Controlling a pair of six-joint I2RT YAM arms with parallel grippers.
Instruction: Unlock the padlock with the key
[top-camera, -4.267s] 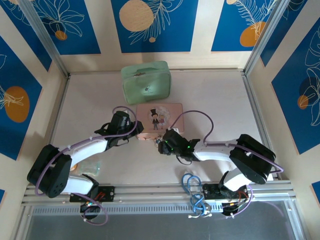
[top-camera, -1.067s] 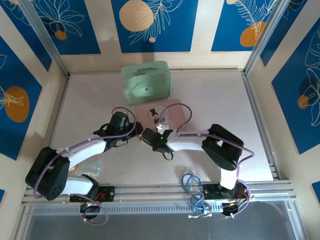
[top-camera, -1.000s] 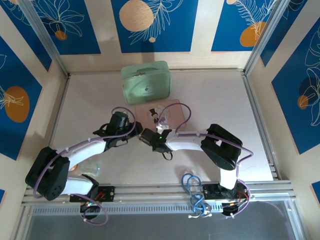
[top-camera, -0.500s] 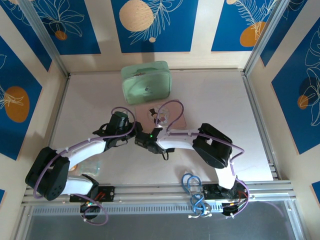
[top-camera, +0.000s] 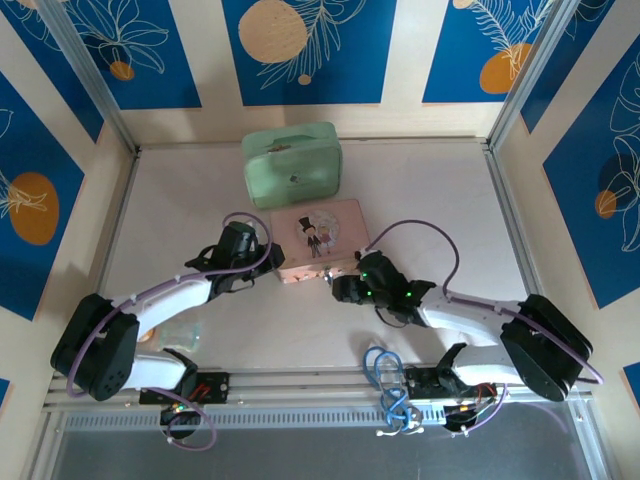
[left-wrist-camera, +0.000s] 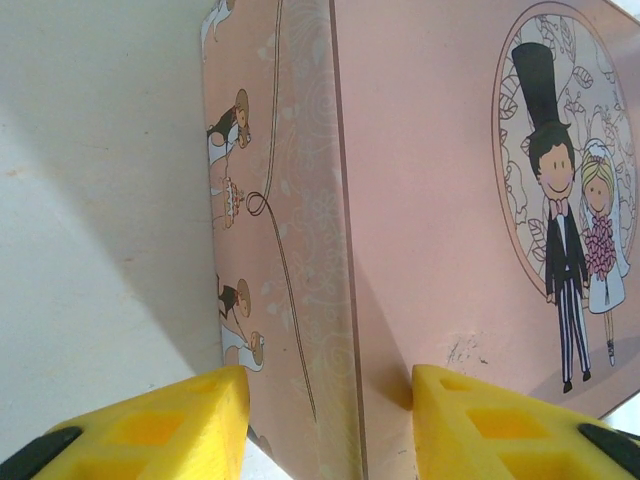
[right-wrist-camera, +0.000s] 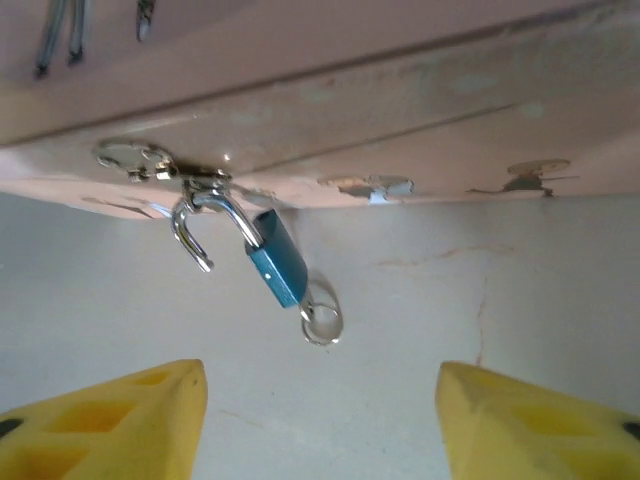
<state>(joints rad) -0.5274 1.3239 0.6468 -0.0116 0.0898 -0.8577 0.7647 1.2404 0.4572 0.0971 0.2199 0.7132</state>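
Observation:
The small blue padlock (right-wrist-camera: 278, 262) hangs from the latch (right-wrist-camera: 150, 165) on the front wall of the pink box (right-wrist-camera: 400, 90). Its silvery shackle (right-wrist-camera: 200, 235) stands sprung, one leg free of the body. The key (right-wrist-camera: 322, 322) sticks out of the padlock's bottom, showing its round ring. My right gripper (right-wrist-camera: 320, 430) is open just in front of it, apart from it, with nothing between the yellow fingers (right-wrist-camera: 100, 420). From above, the right gripper (top-camera: 338, 288) sits at the front edge of the pink box (top-camera: 320, 235). My left gripper (left-wrist-camera: 325, 430) clamps the box's left corner (left-wrist-camera: 340, 300).
A mint-green case (top-camera: 292, 165) stands right behind the pink box. Loose blue cable (top-camera: 385, 375) lies by the arm bases at the near rail. Metal frame posts and patterned walls bound the white table (top-camera: 440, 200) on three sides.
My right gripper has opened and let go of the key. It has moved to the right along the box's front edge. The left arm has held still.

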